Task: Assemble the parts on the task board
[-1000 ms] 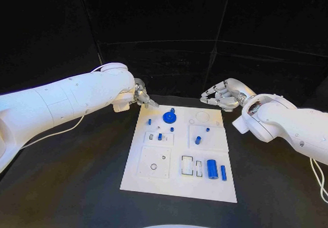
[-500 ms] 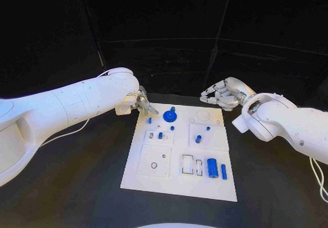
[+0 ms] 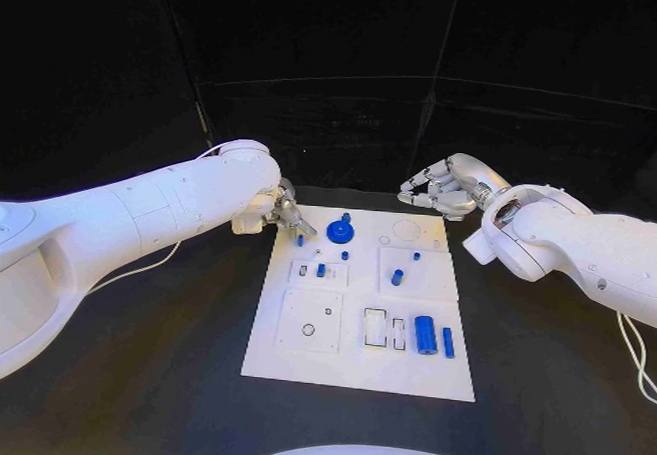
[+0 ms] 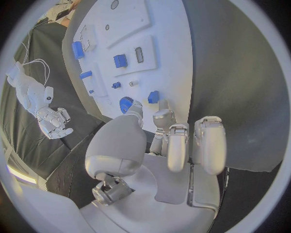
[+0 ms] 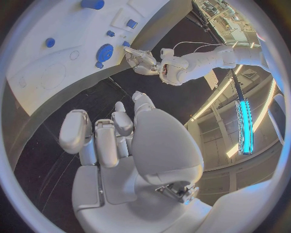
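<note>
White task board [image 3: 356, 364] on black table [image 3: 150, 381], dark backdrop, left hand [image 3: 286, 211] and right hand [image 3: 443, 188] both empty, fingers loosely apart

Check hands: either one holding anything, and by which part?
Nothing held. Left hand hovers at the board's far corner, fingers apart; right hand sits curled beyond the board, empty.

Head view: even overhead light is hitting the task board [image 3: 362, 309], rendering it bright white against a near-black backdrop; shadows are staying faint. White arm shells are clipping slightly. Wrist views: fisheye is bending the board edges hard, dark vignette ringing each circle. A cyan light strip [image 5: 244, 124] is glaring near the rim of the right wrist view.
</note>
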Motion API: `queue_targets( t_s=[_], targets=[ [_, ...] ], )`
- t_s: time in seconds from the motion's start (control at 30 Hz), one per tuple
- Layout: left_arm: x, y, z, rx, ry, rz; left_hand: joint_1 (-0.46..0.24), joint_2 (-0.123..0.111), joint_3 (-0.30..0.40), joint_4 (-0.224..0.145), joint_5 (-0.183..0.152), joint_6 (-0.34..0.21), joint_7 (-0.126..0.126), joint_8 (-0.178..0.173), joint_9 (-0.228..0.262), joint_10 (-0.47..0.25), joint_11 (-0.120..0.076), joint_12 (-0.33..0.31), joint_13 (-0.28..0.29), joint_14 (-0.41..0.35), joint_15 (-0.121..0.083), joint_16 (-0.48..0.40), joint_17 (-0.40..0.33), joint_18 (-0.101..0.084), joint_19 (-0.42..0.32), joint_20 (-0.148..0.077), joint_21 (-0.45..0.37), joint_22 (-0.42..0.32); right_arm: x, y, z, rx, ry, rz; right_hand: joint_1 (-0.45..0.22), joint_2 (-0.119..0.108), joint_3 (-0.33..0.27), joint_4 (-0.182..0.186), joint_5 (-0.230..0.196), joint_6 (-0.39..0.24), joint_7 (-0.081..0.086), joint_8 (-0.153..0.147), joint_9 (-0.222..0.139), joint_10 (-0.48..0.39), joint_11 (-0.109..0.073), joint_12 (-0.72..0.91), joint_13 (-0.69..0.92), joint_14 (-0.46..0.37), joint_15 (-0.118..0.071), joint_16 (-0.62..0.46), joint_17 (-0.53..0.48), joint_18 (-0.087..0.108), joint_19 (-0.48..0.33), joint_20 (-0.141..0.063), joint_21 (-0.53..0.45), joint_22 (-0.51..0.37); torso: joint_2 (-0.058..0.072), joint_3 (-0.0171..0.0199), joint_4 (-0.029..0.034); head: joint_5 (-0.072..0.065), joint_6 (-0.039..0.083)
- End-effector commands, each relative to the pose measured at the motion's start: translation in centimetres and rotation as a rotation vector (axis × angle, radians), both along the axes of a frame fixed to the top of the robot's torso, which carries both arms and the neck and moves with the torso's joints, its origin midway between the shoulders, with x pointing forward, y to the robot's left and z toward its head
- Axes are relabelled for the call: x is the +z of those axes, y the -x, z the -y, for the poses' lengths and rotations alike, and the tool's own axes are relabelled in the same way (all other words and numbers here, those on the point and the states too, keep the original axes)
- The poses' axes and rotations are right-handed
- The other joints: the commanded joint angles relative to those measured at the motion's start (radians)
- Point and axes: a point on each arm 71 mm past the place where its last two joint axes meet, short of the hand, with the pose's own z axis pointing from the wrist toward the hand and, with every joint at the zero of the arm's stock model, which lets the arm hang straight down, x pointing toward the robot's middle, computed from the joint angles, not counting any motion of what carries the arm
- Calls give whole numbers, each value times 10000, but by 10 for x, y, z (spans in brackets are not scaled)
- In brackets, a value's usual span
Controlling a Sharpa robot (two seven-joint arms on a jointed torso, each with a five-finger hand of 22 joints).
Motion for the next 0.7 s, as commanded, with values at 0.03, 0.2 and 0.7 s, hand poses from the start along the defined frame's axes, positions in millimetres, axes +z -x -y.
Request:
queue_targets(
  t_s=[0.03,0.2,0.7],
  targets=[
    [-1,1,1,-255,-56,-245,121,22,-66,-25,-36,80,-7,-43,-18,76,16,72,29,1056,55,31,2635,-25,514,57,67,1009,2,0,-1,134,-50,46,122,20,-28,-14,70,-83,-1,27,-11,-80,3,-41,-7,534,-57,-28,284,66,-76,23,-66,-14,1,-6,4,16,-18],
    [-1,2,3,-305,-85,-314,295,148,-70,-89,-36,125,-13,-70,-63,112,10,115,71,1056,49,31,2635,-26,516,52,73,1021,1,0,-1,128,-49,46,122,20,-28,-14,70,-83,-1,27,-11,-80,3,-41,-7,534,-57,-28,284,66,-76,23,-66,-14,5,-8,11,10,-15],
    [-1,2,6,-272,33,-100,682,467,-3,-268,-34,227,-21,-117,-154,131,1,140,83,1056,42,31,2635,-28,517,45,76,1033,2,-1,1,50,-82,89,140,31,-21,-17,82,-87,1,27,-11,-71,4,-26,8,535,-56,-25,292,65,-72,24,-66,-9,0,-1,13,-15,-34]
  ],
)
